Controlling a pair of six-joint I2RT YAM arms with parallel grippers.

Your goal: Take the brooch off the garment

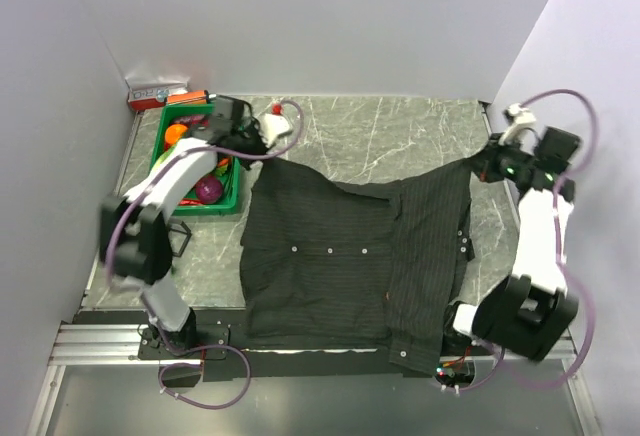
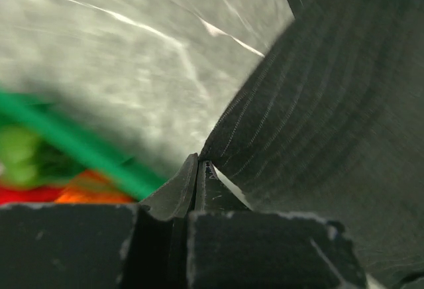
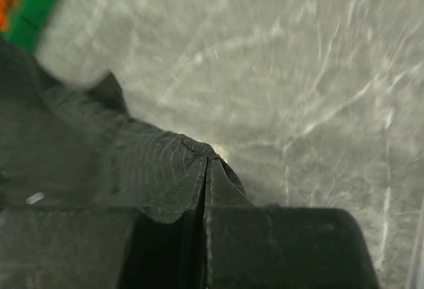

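Note:
The garment [image 1: 340,256] is a dark pinstriped shirt held up by both grippers over the middle of the table, with small pale buttons across it. A tiny red speck near its front placket looks like the brooch [image 1: 386,297]. My left gripper [image 1: 268,148] is shut on the shirt's far left corner; its jaws [image 2: 199,164] pinch the cloth edge [image 2: 318,103]. My right gripper [image 1: 488,163] is shut on the far right corner, with the fabric [image 3: 119,156] bunched at its tips [image 3: 209,155]. Neither wrist view shows the brooch.
A green basket [image 1: 232,196] of toy fruit and vegetables stands at the back left, close to the left gripper, and its rim [image 2: 73,140] shows in the left wrist view. A small red and white box [image 1: 155,94] lies behind it. Walls enclose the table on three sides.

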